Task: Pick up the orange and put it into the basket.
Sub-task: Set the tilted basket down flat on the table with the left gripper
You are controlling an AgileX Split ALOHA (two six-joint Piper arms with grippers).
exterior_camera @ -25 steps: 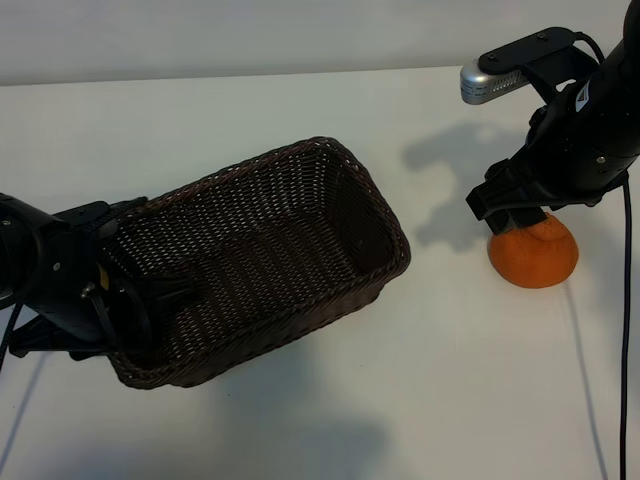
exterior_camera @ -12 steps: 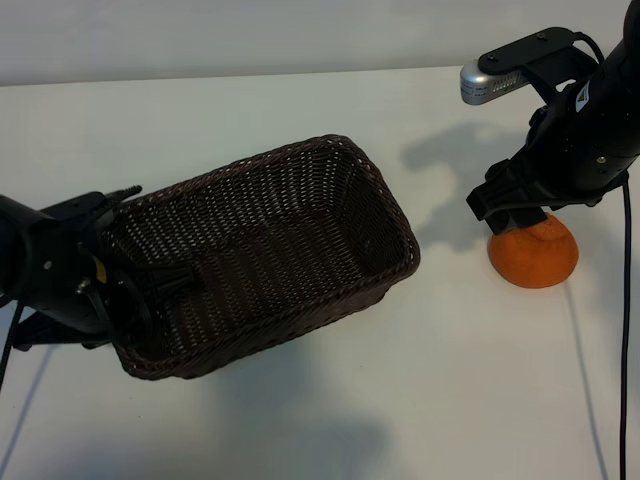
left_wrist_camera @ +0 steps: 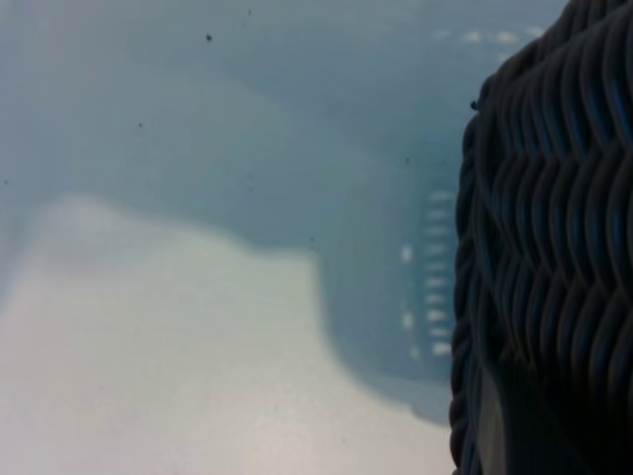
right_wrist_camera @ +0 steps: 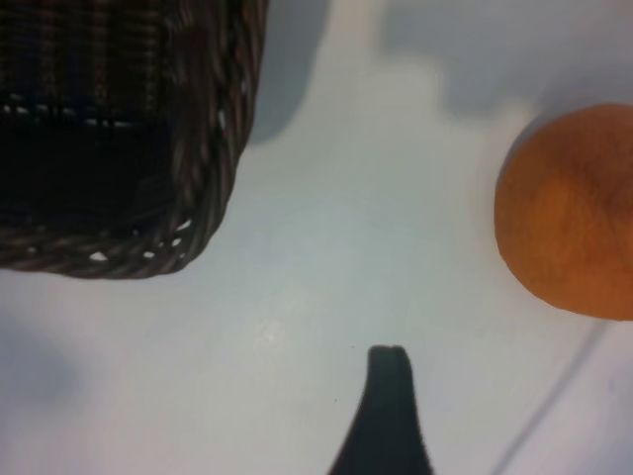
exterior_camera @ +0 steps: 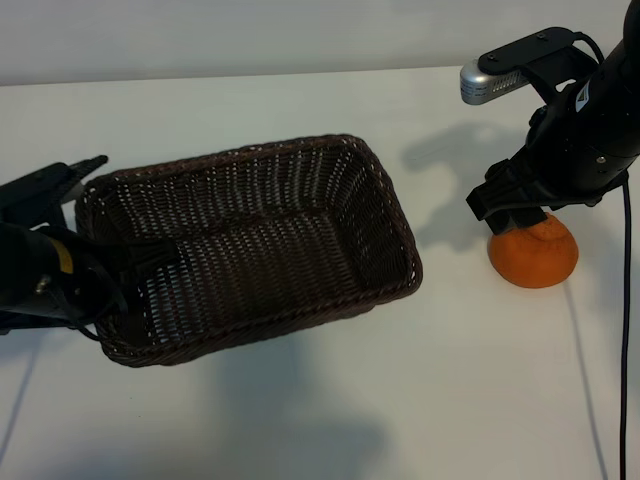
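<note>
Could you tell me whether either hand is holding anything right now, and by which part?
The left hand holds the basket by its near-left rim. The right hand holds nothing.

Bright, even overhead light on the white table (exterior_camera: 300,400); soft shadows, no hard glare. A diffuse shadow lies toward the camera side, and the right arm's shadow lies on the table behind the right gripper (exterior_camera: 515,222). Exterior view is sharp. Left wrist view is dim, blue-tinted and hazy, wicker close by out of focus, dust specks on the lens. Right wrist view is slightly soft, the orange (right_wrist_camera: 574,213) beside that claw blurred at its edge.
</note>
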